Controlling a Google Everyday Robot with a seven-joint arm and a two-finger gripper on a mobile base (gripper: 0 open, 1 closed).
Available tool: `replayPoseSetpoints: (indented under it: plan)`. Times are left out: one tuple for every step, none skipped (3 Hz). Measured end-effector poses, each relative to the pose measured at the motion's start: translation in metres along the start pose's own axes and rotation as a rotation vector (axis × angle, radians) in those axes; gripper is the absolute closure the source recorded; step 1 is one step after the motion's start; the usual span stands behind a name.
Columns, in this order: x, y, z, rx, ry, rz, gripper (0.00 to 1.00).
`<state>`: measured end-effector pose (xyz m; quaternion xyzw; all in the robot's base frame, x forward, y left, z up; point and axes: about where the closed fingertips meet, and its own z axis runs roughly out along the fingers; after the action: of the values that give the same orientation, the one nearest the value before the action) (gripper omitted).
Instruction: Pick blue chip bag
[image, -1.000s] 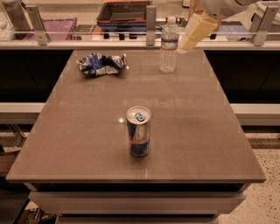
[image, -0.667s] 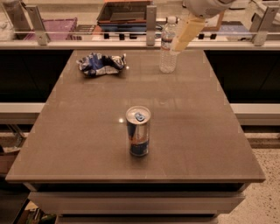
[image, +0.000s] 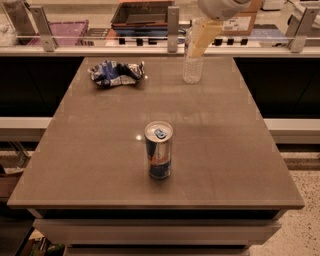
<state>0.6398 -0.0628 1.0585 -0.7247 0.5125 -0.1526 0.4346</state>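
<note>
Since a second ago the gripper (image: 197, 49) has swung leftward along the far edge of the table (image: 90, 160). It now hangs from the arm at the top of the view, slanting down in front of the upper part of the water bottle (image: 192, 70). How far open it is cannot be told from this angle. It has no hold on the task's thing, and nothing appears to be carried in it.

The blue chip bag (image: 116, 73) lies crumpled and flat near the far left corner of the table, well apart from the gripper and left of the bottle. The bottle stands upright near the far edge, right of centre. A drink can (image: 159, 150) stands upright nearer the front edge, about midway between the left and right edges, and out of the likely path.

By my reading the task is at an early stage: the approach is under way and nothing has been grasped. Left to do are the rest of the sideways travel past the bottle, the descent onto the bag, the closing and the lift. The bottle so close to the gripper looks like the main thing that could be knocked.
</note>
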Motion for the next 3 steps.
replayPoseSetpoints:
  plan:
    - [-0.01,0.001,0.044,-0.037,-0.017,-0.06,0.0]
    - [-0.016,0.004,0.075,-0.038,-0.022,-0.086,0.0]
    - [-0.026,0.005,0.103,-0.017,-0.026,-0.106,0.0]
